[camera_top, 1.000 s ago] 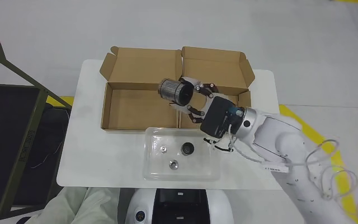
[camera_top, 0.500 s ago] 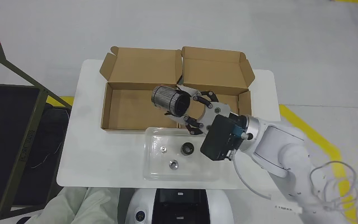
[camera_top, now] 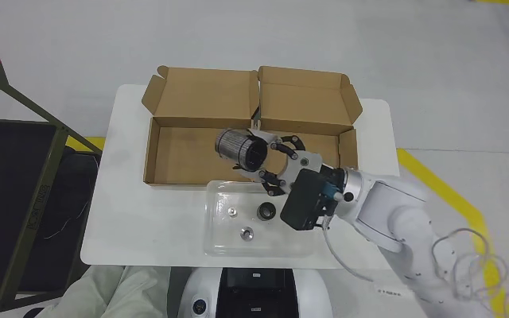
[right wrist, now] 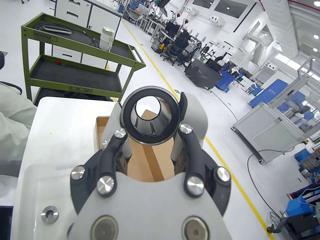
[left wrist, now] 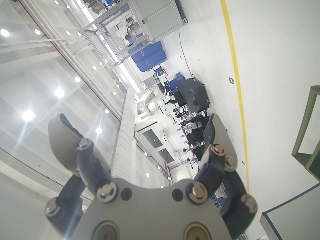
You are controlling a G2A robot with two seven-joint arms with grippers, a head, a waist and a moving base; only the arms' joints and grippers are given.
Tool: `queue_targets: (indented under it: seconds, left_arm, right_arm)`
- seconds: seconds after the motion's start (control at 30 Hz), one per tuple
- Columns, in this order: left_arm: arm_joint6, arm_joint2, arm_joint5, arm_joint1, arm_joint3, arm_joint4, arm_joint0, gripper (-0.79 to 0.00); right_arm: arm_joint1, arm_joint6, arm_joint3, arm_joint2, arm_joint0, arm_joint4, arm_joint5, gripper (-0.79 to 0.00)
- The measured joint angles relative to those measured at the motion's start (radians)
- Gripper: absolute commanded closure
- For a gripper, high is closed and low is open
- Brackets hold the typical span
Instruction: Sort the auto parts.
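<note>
My right gripper (camera_top: 253, 151) is shut on a ribbed metal cylinder sleeve (camera_top: 235, 145), held on its side in the air above the right end of the left cardboard box (camera_top: 187, 155). In the right wrist view the hollow sleeve (right wrist: 152, 139) sits between both fingers of the right gripper (right wrist: 150, 112), its open end facing the camera, with box cardboard below. The right cardboard box (camera_top: 326, 143) lies under that arm. My left gripper (left wrist: 136, 128) stands open with nothing between its fingers, pointing out into the room.
A clear plastic tray (camera_top: 216, 242) sits at the table's near edge, holding a small washer (camera_top: 231, 211), a black ring (camera_top: 266, 211) and a metal disc (camera_top: 247, 233). A green cart (right wrist: 75, 63) stands beside the table's left end.
The right gripper has carried the sleeve toward the tray and slightly leftward, from the boxes' dividing wall to over the left box. The tray's parts have not moved.
</note>
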Motion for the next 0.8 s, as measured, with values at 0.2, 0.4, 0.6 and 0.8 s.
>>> queue_targets:
  seconds: [0.2, 0.4, 0.6, 0.8]
  left_arm:
    - [0.0, 0.0, 0.0, 0.0, 0.0, 0.0, 0.0, -0.785]
    - [0.0, 0.0, 0.0, 0.0, 0.0, 0.0, 0.0, -0.785]
    - [0.0, 0.0, 0.0, 0.0, 0.0, 0.0, 0.0, -0.785]
    - [0.0, 0.0, 0.0, 0.0, 0.0, 0.0, 0.0, -0.785]
  right_arm:
    - [-0.003, 0.03, 0.042, -0.006, 0.003, 0.009, 0.008, 0.0]
    - [-0.007, 0.068, 0.102, -0.008, 0.009, 0.033, 0.018, 0.0]
    - [-0.008, 0.101, 0.156, -0.001, 0.007, 0.056, 0.021, 0.0]
    - [-0.006, 0.145, 0.191, 0.012, -0.003, 0.07, 0.025, 0.0]
